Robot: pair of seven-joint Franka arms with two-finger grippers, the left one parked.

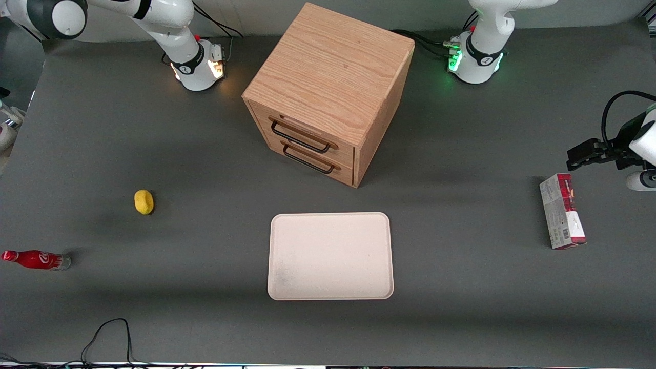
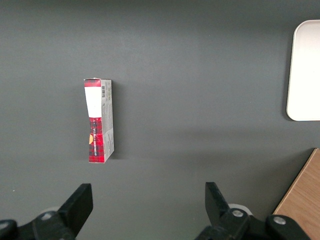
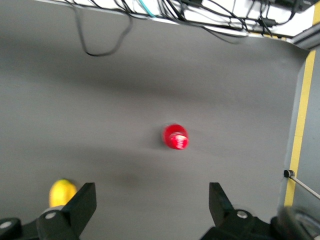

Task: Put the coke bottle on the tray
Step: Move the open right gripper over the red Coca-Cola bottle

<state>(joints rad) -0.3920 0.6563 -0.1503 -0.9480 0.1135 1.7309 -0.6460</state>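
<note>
With the coke bottle standing at the front view's lower left, well apart from the central tray, the open, empty gripper hovers above it, approaching; next comes descending to grasp.

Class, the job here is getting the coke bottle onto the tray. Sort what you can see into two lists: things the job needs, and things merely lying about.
Needed for the job:
- coke bottle, standing on the table
- tray, nothing on it
- gripper, open, above the bottle

Just lying about:
- yellow lemon-like object
- wooden drawer cabinet
- red-and-white carton
</note>
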